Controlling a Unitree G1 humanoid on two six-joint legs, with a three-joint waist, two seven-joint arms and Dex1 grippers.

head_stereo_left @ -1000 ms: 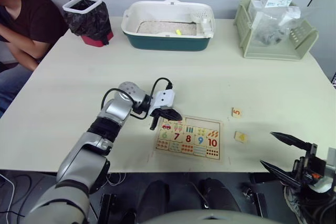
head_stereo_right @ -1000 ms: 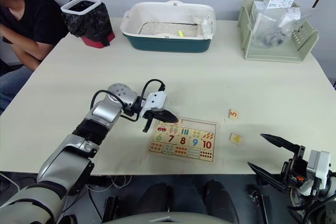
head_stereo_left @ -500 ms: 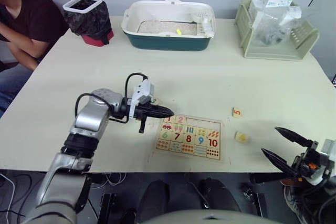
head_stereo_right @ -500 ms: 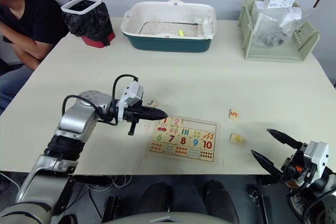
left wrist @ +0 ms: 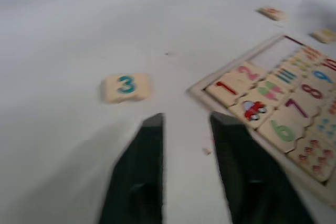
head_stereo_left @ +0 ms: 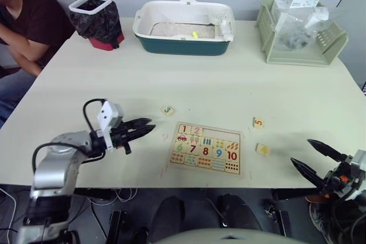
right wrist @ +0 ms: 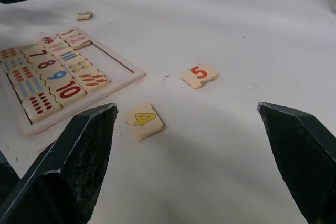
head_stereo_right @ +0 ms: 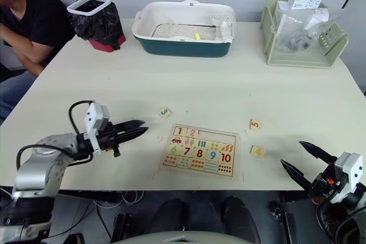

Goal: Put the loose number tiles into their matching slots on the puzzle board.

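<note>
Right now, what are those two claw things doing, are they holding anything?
Left gripper: fingers open, holding nothing, hovering over the table near the 3 tile.
Right gripper: fingers spread wide open, holding nothing, near the 4 tile.

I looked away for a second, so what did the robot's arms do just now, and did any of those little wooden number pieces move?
The left gripper drew back from the pale-wood puzzle board toward the robot's left, open and empty. That uncovered the small square wooden tile printed 3, lying on the cream table beside the board. The tiles printed 5 and 4 stayed put. The right gripper moved a short way sideways and down and stayed open.
</note>
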